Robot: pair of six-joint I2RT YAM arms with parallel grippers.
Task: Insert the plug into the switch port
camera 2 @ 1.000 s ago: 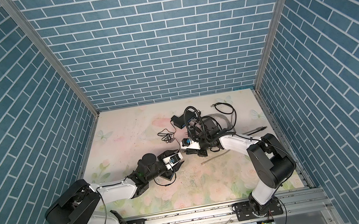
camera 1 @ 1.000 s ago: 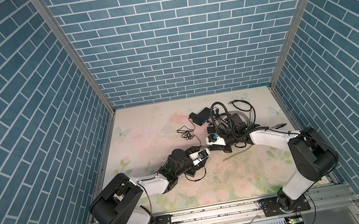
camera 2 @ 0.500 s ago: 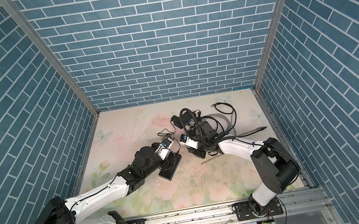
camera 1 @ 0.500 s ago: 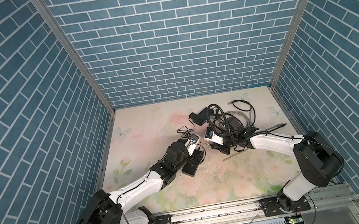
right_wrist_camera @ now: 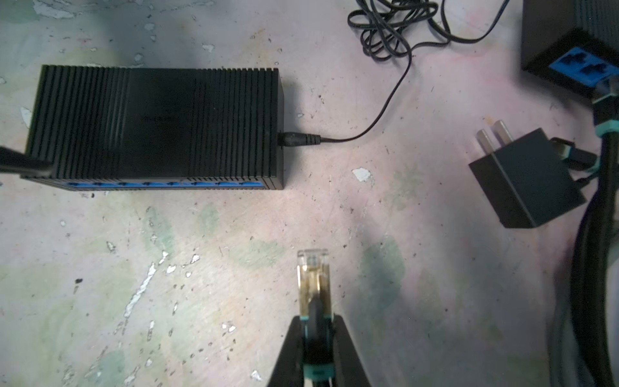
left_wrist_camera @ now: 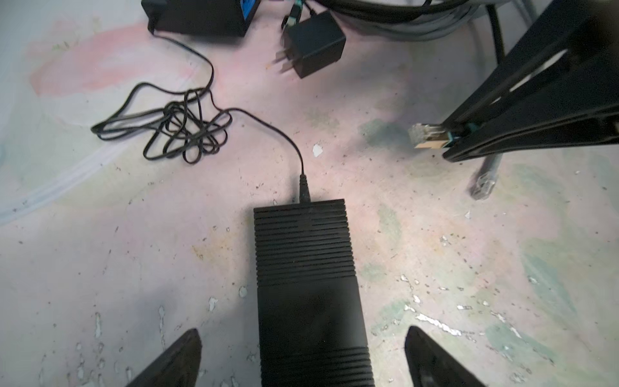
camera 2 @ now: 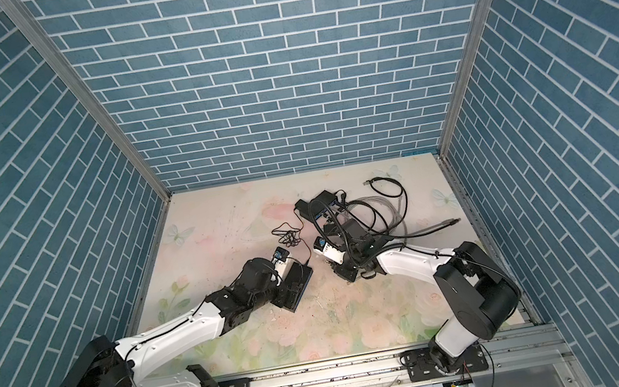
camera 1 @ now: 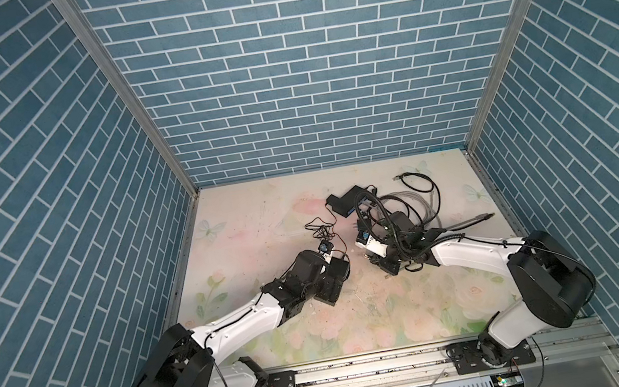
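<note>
Floral mat (camera 1: 261,219) on the table is pretty beat up, with flecks and chipped patches all over it in the wrist views. Blue brick-pattern walls (camera 1: 302,78) box it in on three sides. Upper middle of the mat in both top views sits a small black box with blue ports (camera 1: 347,202) (camera 2: 316,206), and a thin black cord (camera 1: 322,229) is bunched into a tangle just lower left of it. A black wall adapter (right_wrist_camera: 526,181) lies near that box, its two flat prongs bare. Grey cables (left_wrist_camera: 435,30) loop close by, a black cable (camera 1: 417,181) curls toward the mat's upper right corner, and a spare grey connector (left_wrist_camera: 484,181) lies loose on the mat.
</note>
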